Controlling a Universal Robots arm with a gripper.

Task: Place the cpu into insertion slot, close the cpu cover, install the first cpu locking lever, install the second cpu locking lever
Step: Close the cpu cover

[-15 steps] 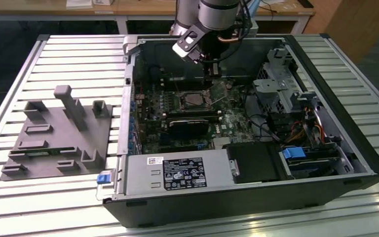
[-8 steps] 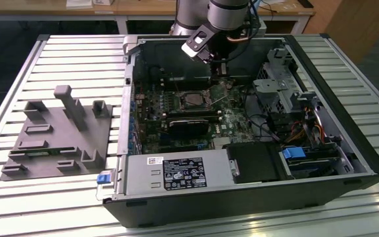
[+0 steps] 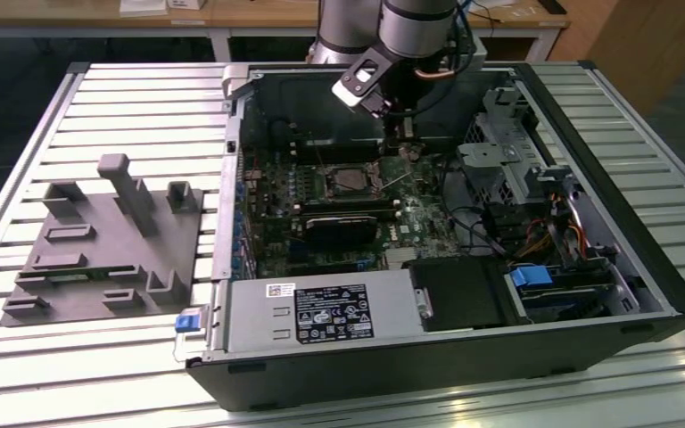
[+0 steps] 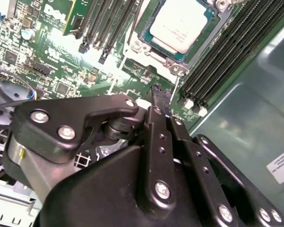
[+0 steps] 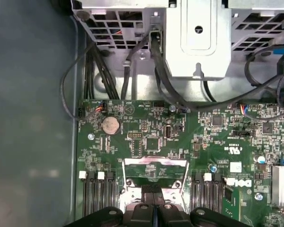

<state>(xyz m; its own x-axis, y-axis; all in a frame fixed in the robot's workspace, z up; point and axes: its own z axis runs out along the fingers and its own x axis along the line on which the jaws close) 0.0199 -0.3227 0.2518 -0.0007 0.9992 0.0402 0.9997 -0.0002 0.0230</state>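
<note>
1. While the arm reaches down into the open computer case, the gripper has its fingers pinched together with nothing seen between them. I judge this gives a narrow tip for nudging, not carrying.
2. The fingertips sit just beside the cover, a thin silver frame. Green board shows through its window, so it looks swung back and open, which leaves the socket free.
3. Silver top up, the chip lies flat in the socket, between banks of memory slots. The first step looks done; the cover is not yet shut.
4. Writing: a white sticker on the power supply, a second sticker on the case wall, and white print on the board. None transcribed.
</note>
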